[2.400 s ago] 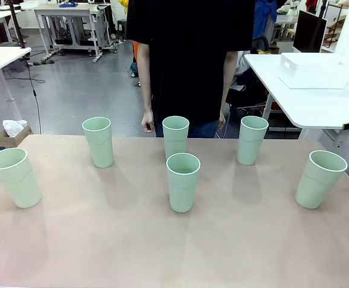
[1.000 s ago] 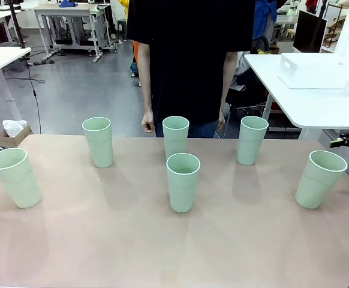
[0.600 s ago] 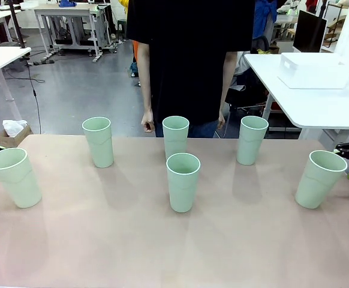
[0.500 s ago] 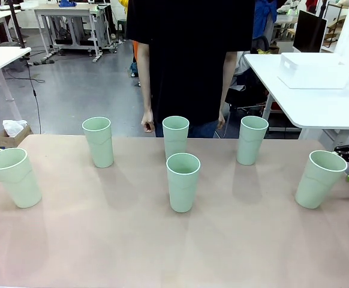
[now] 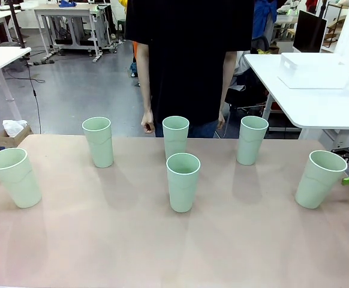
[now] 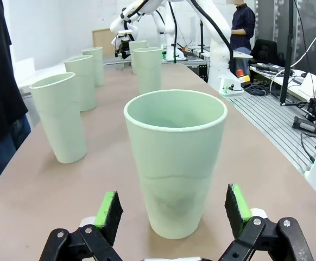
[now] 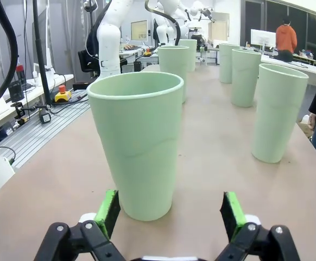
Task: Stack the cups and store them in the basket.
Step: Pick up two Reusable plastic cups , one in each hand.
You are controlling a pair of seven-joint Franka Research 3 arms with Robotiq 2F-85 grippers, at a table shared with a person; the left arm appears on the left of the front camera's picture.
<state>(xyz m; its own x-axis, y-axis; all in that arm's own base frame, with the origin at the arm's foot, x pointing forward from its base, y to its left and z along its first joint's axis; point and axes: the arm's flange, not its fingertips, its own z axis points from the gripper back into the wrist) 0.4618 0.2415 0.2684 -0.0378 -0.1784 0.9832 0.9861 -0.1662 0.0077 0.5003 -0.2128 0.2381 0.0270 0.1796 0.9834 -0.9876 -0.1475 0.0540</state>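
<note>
On the left wrist camera my left gripper [image 6: 172,209] stood open, its green pads spread wider than the left end cup [image 6: 175,163]. That cup sat upright dead ahead on the line between them and touched neither. The right wrist camera gave the mirror case: my right gripper [image 7: 170,213] was open, and the right end cup [image 7: 139,144] stood upright just ahead, a shade toward the left pad and clear of both.

Each cup's long axis was vertical, so the fingers faced its wall side-on. I judged a level push forward was all either arm needed before closing, each on its own end.

Farther across the table [image 5: 102,240] the near centre cup [image 5: 183,182] stood alone. Behind it were a far-left cup [image 5: 99,142], a far-middle cup [image 5: 175,135] and a far-right cup [image 5: 251,140], all upright and apart. A person [image 5: 189,60] stood at the far edge, arms down. The basket [image 5: 315,70] sat on a side table [image 5: 318,108] beyond the right corner, nearer my right arm.
</note>
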